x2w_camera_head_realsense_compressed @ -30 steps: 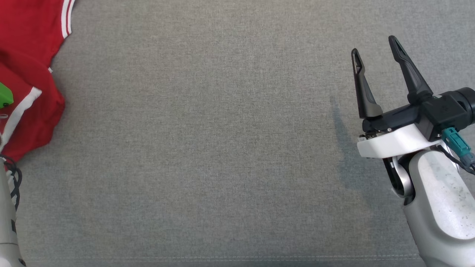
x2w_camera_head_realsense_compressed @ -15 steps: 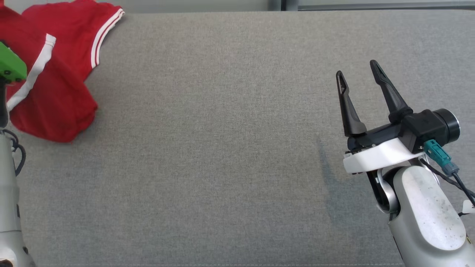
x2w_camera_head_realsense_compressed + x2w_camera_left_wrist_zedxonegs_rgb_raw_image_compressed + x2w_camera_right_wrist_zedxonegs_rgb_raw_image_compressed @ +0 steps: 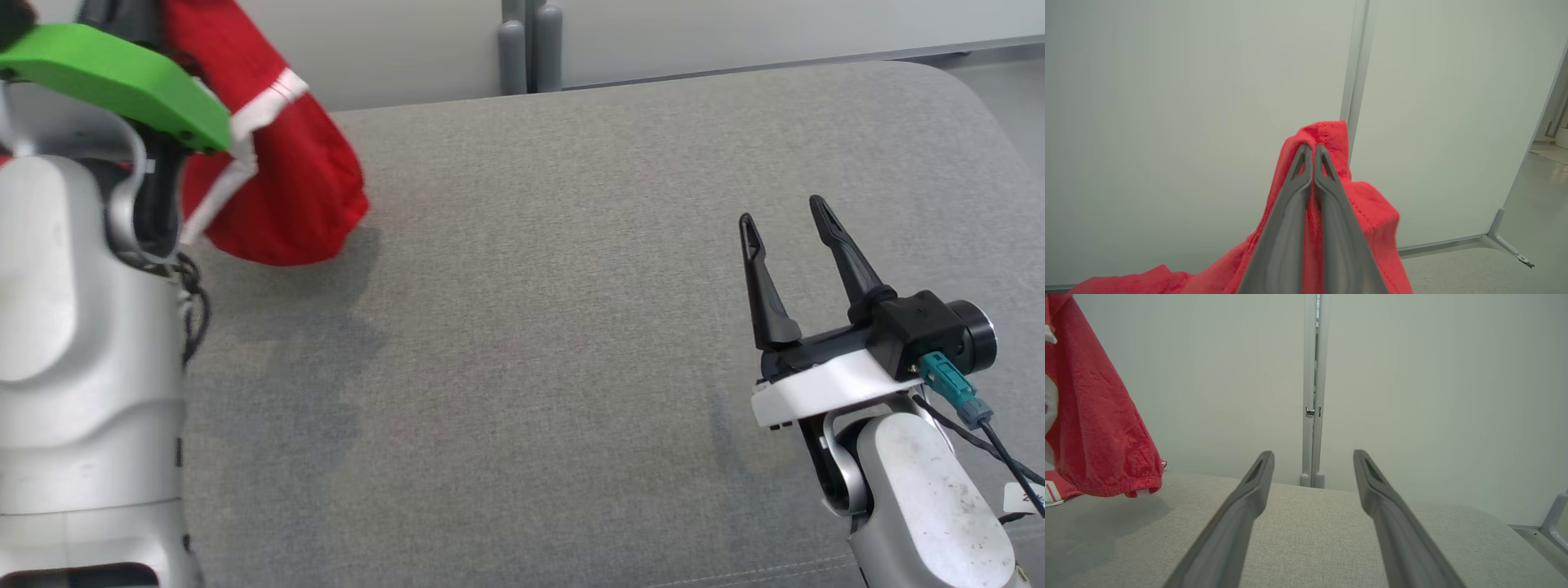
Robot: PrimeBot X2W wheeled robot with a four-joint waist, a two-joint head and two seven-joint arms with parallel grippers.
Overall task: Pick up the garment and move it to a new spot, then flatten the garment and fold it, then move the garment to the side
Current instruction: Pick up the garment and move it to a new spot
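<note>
Two arms showed in the head view. The left arm (image 3: pixel 73 327) rose at the left edge with a green cover (image 3: pixel 122 77) on its wrist, and the red garment (image 3: pixel 286 188) with white trim hung off its far end, over the back left part of the grey fabric counter (image 3: pixel 571 327). A soft shadow lay on the counter under the cloth. From this angle I couldn't make out the left fingers themselves. The right end effector (image 3: pixel 780 212) sat over the right side of the counter, well apart from the garment, fingers spread with nothing between them. Pale wall panels (image 3: pixel 408 49) and a grey post (image 3: pixel 526 49) stood behind the counter.

Left wrist view: the left end effector (image 3: pixel 1310 147) was pinched closed on a fold of the garment (image 3: pixel 1367 208), the red cloth bunched over the tips and draping down both sides of the fingers. Pale panels were behind it, with a bit of floor (image 3: pixel 1515 273) at the lower right.

Right wrist view: the right end effector (image 3: pixel 1312 453) was wide open and empty, pointing across the counter (image 3: pixel 1310 539) toward the post (image 3: pixel 1312 396). The garment (image 3: pixel 1098 428) hung at the far left, its hem just above the counter with a shadow below. Couldn't tell whether the striped bit at the very edge touched the surface.
</note>
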